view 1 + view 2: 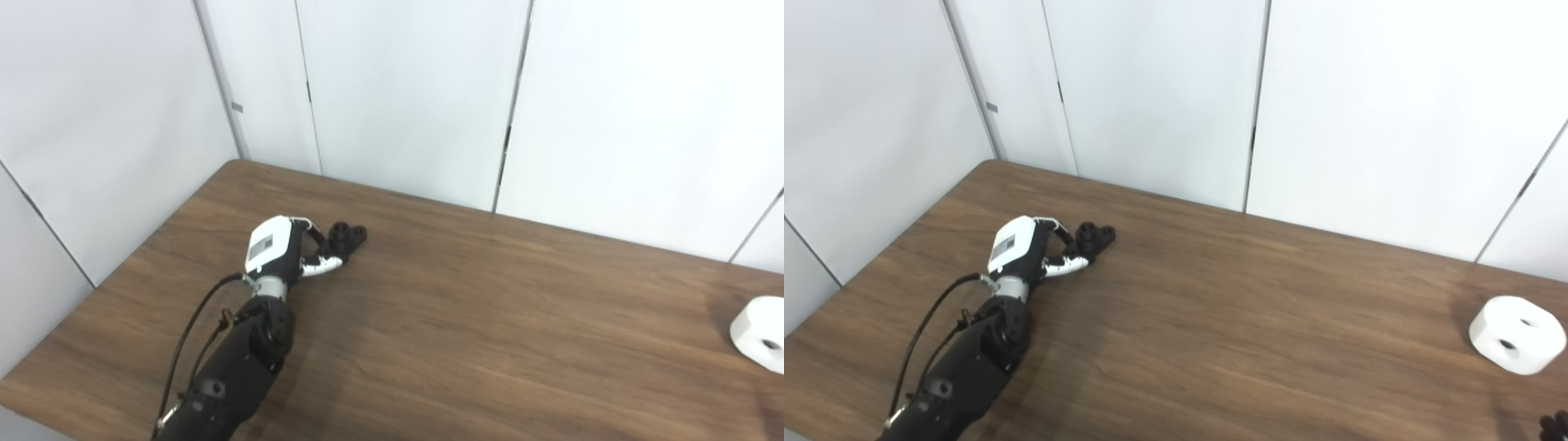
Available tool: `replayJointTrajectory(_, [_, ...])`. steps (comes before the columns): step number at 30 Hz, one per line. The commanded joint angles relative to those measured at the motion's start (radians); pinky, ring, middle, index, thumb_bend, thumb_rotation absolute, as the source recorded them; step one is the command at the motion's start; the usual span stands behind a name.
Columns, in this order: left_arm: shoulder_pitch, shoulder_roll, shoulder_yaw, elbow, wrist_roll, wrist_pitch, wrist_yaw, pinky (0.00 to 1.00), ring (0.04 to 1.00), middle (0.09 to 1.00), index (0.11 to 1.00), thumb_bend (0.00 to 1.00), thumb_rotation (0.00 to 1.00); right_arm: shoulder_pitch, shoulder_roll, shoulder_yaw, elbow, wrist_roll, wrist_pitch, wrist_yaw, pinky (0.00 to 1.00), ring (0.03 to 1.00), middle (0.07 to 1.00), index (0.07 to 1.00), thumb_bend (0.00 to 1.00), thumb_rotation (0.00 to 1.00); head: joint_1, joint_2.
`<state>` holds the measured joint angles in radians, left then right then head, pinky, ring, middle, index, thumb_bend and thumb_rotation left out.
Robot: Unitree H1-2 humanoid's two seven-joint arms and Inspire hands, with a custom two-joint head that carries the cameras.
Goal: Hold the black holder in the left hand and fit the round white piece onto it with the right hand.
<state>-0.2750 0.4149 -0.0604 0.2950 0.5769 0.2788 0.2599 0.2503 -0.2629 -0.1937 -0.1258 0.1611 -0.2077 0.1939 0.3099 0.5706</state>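
While left hand [1029,251] curls around black holder [1093,236] on table [1249,343], white piece [1516,334] lies well apart.

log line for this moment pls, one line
left robot hand: at black holder on table, grip unclear | right robot hand: barely in view | round white piece: untouched, far right | fit: not started

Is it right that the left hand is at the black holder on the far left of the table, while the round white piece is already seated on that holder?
Not quite. The left hand is at the black holder, but the round white piece lies apart on the table at the far right, not yet fitted. The right eye view shows it whole.
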Motion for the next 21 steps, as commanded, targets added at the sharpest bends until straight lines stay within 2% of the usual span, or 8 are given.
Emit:
replayJointTrajectory(1, [0.013,-0.009,-0.014,-0.047,-0.003,-0.005,-0.025,0.92,0.889,0.789,0.487,0.52,0.06,0.031,0.051,0.036,0.051,0.01,-0.005,-0.003,1.0,0.988,0.971,0.981,0.63,1.0,-0.007,0.003])
replayJointTrajectory(6, [0.055,-0.037,-0.035,-0.129,-0.001,0.013,-0.065,0.87,0.894,0.802,0.487,0.52,0.06,0.031,0.055,0.039,0.047,0.001,-0.002,-0.009,1.0,0.976,0.961,0.977,0.63,1.0,-0.019,0.008])
replayJointTrajectory(14, [0.11,-0.067,-0.064,-0.234,-0.034,-0.009,-0.132,0.84,0.9,0.812,0.488,0.52,0.06,0.038,0.07,0.051,0.021,-0.035,0.013,-0.027,1.0,0.967,0.949,0.972,0.64,1.0,-0.067,0.025])
replayJointTrajectory(17, [0.127,-0.064,-0.099,-0.266,-0.009,-0.01,-0.166,0.83,0.899,0.817,0.49,0.52,0.06,0.04,0.074,0.058,0.011,-0.036,0.013,-0.027,1.0,0.976,0.956,0.974,0.63,1.0,-0.1,0.037])
replayJointTrajectory(21, [0.157,-0.077,-0.136,-0.306,-0.01,-0.047,-0.193,0.85,0.894,0.822,0.489,0.52,0.06,0.039,0.082,0.067,0.007,-0.041,-0.002,-0.028,1.0,0.972,0.95,0.967,0.59,1.0,-0.144,0.051])
